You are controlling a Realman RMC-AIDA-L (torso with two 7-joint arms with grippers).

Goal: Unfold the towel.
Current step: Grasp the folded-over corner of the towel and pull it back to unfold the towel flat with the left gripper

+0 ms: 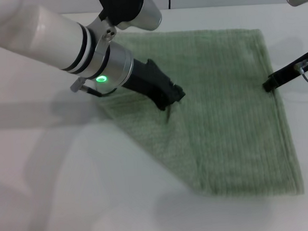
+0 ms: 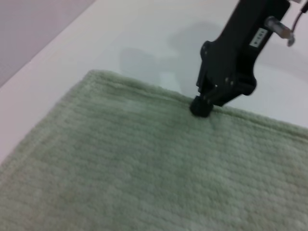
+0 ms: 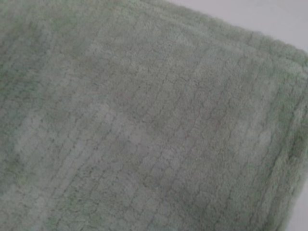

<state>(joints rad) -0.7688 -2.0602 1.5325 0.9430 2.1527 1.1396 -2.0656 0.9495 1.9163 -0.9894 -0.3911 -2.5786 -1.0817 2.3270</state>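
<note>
The towel is seen spread on the table with its front-left corner folded over. The left gripper is over its middle, the right gripper at its edge; both jaws are closed.

Left gripper angled down, centre of view, fingers pinched; right gripper low at right, tip down.

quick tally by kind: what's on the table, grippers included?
Towel: 1, pale green, on the white table, front-left corner folded over
Grippers: 2, left gripper over the towel's middle, right gripper at its right edge
Total: 3
</note>
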